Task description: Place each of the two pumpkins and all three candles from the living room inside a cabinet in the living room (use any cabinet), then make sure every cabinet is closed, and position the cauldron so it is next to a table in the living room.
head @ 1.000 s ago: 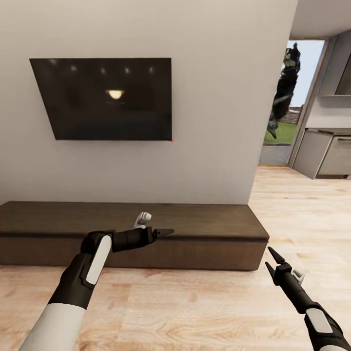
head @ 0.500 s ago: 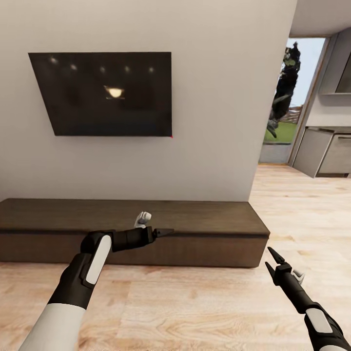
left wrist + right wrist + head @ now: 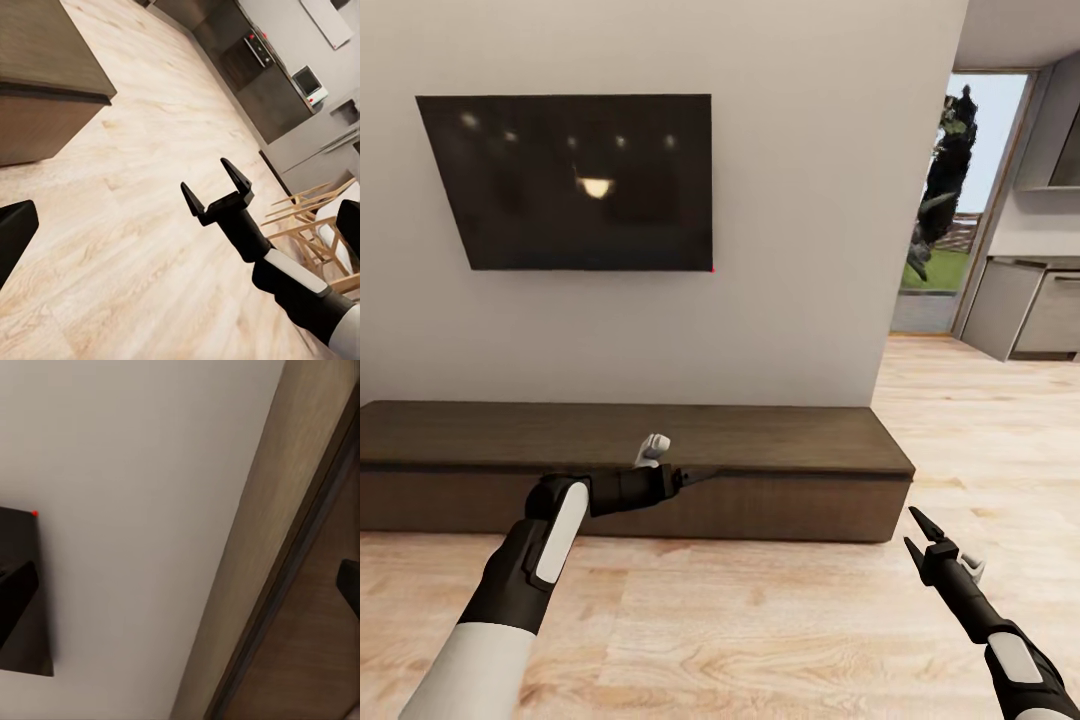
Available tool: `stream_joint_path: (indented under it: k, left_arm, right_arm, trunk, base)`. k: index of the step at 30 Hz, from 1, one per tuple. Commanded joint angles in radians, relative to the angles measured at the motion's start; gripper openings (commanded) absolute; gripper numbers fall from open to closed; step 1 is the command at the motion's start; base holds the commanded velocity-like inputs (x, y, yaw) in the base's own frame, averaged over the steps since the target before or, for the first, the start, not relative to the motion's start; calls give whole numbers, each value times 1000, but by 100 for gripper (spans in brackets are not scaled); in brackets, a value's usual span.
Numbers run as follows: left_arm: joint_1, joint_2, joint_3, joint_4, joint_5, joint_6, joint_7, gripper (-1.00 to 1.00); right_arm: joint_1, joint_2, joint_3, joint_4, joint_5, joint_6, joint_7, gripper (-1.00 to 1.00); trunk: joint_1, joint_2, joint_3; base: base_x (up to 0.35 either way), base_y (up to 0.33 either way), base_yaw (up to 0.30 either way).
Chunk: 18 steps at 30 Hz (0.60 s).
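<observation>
Cabinet (image 3: 630, 470) closed along the wall, under the TV (image 3: 575, 180); no pumpkins or candles seen. Right gripper (image 3: 217, 196) fingers spread wide, holding nothing — low over the wood floor (image 3: 760, 630). Left gripper (image 3: 695, 474) points sideways just before the cabinet's front edge; spread cannot be told. Risk: driving closer could jam the left fingertips into the handleless drawer front — no grip there.
</observation>
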<state>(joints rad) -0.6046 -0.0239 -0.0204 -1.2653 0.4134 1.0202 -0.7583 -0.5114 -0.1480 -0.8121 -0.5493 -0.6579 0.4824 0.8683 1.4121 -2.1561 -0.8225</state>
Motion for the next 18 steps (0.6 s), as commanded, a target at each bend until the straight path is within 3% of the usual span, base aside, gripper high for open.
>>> stream_joint_path:
  k: [1,18]
  left_arm:
    - [-1,0,1,0,-2,4,-4,100]
    - [0,0,1,-10,0,4,-7,100]
  right_arm:
    - [-1,0,-2,1,-5,8,2,100]
    - [-1,0,-2,2,-6,9,3,100]
  trunk:
    - [4,-8,-4]
    - [69,-127,-57]
  base:
    - [0,0,0]
    - [0,0,0]
